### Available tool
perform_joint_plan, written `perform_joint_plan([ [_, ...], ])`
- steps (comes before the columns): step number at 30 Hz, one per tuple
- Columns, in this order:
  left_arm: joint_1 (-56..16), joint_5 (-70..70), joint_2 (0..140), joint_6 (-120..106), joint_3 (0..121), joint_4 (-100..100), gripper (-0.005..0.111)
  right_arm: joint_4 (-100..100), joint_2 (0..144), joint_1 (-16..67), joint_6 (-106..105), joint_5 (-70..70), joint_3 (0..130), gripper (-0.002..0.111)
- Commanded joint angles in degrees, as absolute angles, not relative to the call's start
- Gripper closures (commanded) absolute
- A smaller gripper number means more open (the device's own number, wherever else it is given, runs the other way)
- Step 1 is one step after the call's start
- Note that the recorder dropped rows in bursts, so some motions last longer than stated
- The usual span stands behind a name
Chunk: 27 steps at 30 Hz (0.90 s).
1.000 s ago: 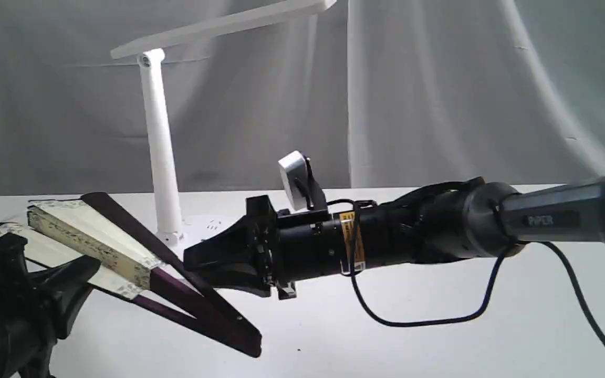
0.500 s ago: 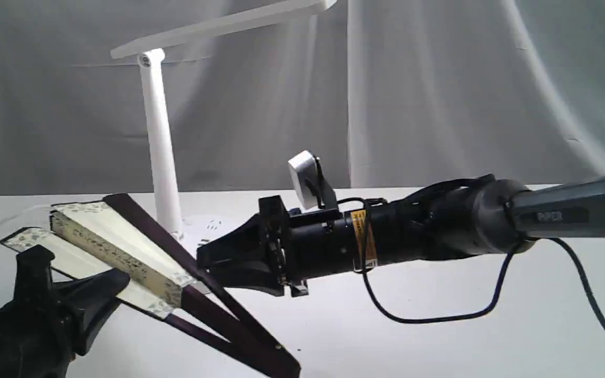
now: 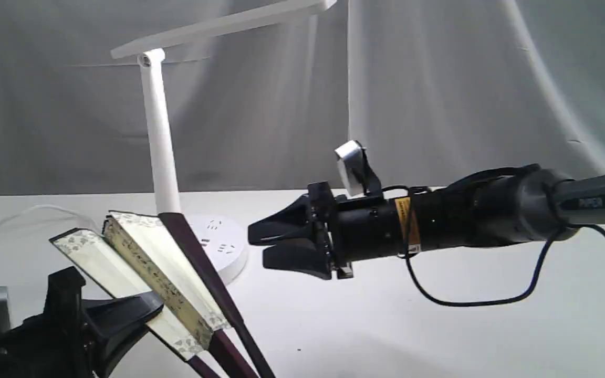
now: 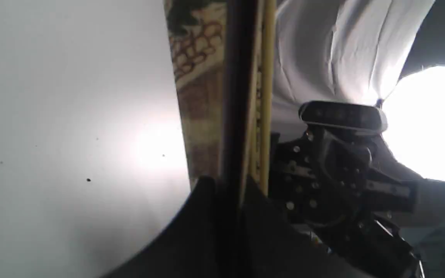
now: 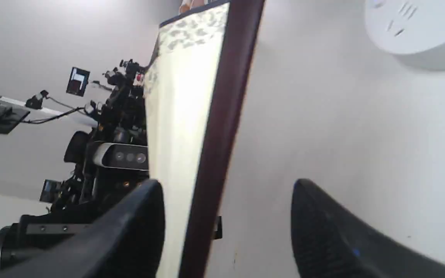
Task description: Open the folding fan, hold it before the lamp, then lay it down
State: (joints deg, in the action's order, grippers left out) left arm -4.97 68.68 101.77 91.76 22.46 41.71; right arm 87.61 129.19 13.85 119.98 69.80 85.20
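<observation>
A robotics lab: draped grey backdrop [image 3: 439, 94] behind a white table [image 3: 439, 341].

exterior: we got bright, soft, even light, just a faint shadow on the table [image 3: 491, 341] | left wrist: we had a blown-out white glare patch [image 4: 431, 123] and a hot spot on the table, folding fan [image 4: 242, 96] dark and mushy up close | right wrist: fan edge looked smeared, right gripper [image 5: 228, 189] out of focus
</observation>
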Motion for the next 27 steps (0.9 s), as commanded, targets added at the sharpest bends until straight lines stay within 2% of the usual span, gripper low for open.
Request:
perform_joint_plan([
  [1, -5.3, 70.0, 101.5, 94.8, 26.1, 44.0, 0.107, 87.9, 128.3, 11.5, 119.3, 70.0, 85.1, 0.061],
  [12, -6.9, 70.0, 101.5, 97.1, 28.3, 46.8, 0.107, 91.2, 128.4, 9.8, 119.3, 70.0, 85.1, 0.065],
  [20, -7.0, 70.0, 101.5, 97.1, 28.3, 49.0, 0.107, 99.9, 128.4, 5.2, 119.3, 69.9, 85.1, 0.087],
  [27, -7.0, 70.0, 101.5, 97.2, 28.3, 49.1, 0.107, 99.9, 126.7, 1.7, 119.4, 70.0, 85.2, 0.089],
])
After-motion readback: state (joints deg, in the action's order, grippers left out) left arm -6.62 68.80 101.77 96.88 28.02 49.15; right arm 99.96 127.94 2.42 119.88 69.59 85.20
